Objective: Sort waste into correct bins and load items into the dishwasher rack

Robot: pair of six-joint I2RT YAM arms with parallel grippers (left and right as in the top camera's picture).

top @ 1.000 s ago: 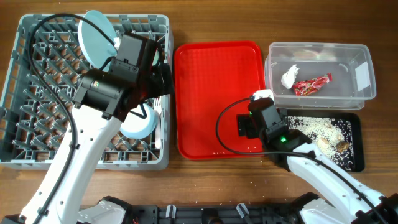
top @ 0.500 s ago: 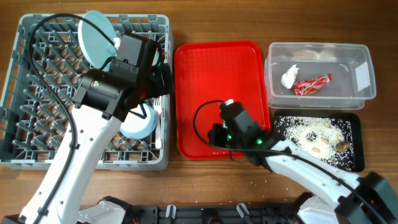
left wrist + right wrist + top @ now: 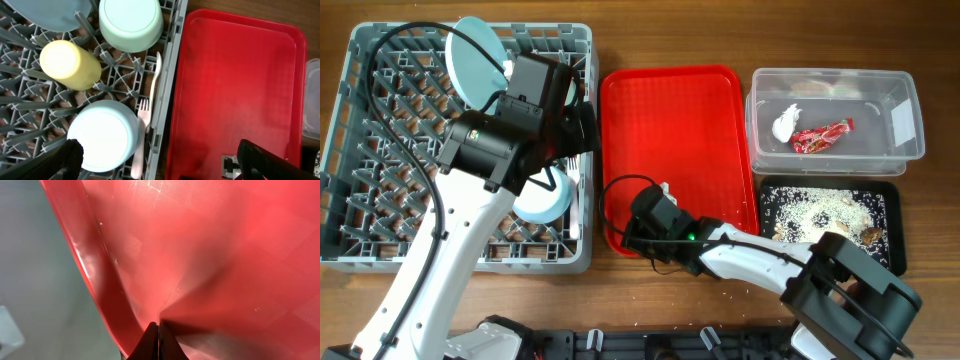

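Currently right gripper (image 3: 158, 334) is closed, nothing visibly held, at the red tray (image 3: 230, 250): likely stiff, light, slick; grip its raised rim.

No text I can read in any of my three views. The white label (image 3: 901, 120) on the right end of the clear tub (image 3: 830, 166) is too small from overhead, so I can't tell if it's printed or blank. The red wrapper (image 3: 822, 135) lying in that tub shows pale markings, but they're crinkled and too small to make out. No brand, number or sign is legible in either of my wrist views.
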